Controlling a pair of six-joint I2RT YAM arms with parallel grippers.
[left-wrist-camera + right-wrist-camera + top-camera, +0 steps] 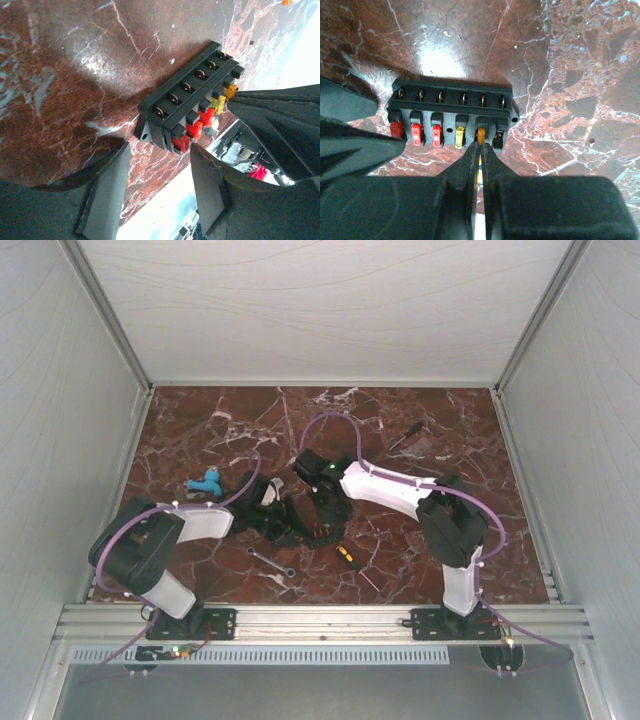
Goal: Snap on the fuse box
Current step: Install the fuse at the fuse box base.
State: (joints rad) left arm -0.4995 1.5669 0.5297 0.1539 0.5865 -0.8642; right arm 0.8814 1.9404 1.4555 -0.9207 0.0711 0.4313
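Observation:
The fuse box (451, 114) lies uncovered on the marble, a black block with three red fuses, a yellow one and an orange fuse (481, 135) in a row; its last slot has no fuse. My right gripper (481, 143) is shut, fingertips pressed against the orange fuse's outer end. From the left wrist, the fuse box (187, 102) sits just beyond my left gripper (160, 155), which is open with nothing between its fingers. From above, both grippers (292, 524) (328, 520) meet at the box (320, 538), mostly hiding it. No cover shows on it.
A silver wrench (271, 562) and a yellow-and-black screwdriver (352, 561) lie near the front edge. A blue object (205, 481) sits at the left behind my left arm. A small tool (405, 436) beside a greyish piece (421, 447) lies at the back right.

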